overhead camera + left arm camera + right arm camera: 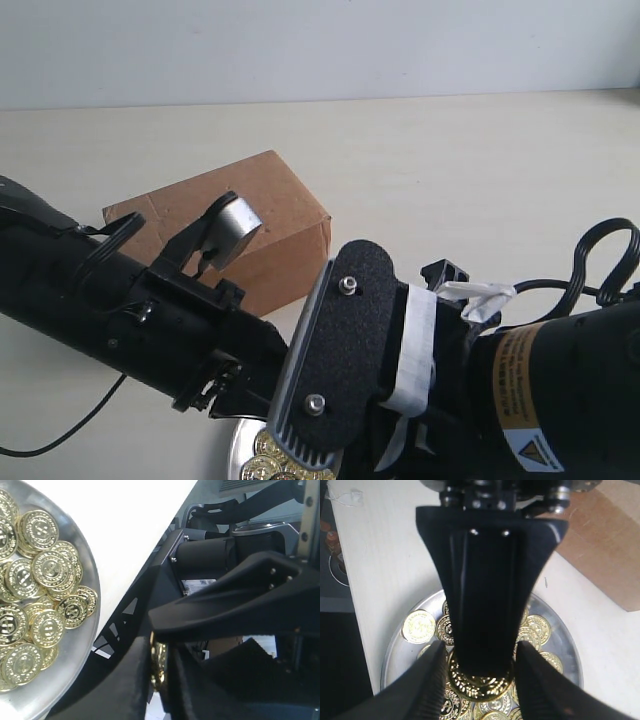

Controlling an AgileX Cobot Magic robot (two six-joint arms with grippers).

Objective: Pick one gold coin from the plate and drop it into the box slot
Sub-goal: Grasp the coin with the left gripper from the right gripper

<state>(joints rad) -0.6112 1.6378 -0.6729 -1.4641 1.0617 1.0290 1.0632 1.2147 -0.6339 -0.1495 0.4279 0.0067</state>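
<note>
A silver plate [395, 655] holds a heap of gold coins [47, 572]. One gold coin [482, 687] hangs just above the heap. My right gripper [481, 680] is shut on its rim, one finger on each side. My left gripper [159, 670] is shut on the same coin [159, 660], which shows edge-on between its fingers. A left finger [485, 595] covers the coin's upper half in the right wrist view. The brown cardboard box [285, 205] stands beyond the plate [238, 450]. Its slot does not show.
Both arms crowd the space over the plate: the left arm [120, 310] comes in from the left and the right arm [560, 390] from the right. A left finger [335, 350] hides the middle of the plate in the right wrist view. The table edge [150, 555] runs close beside the plate.
</note>
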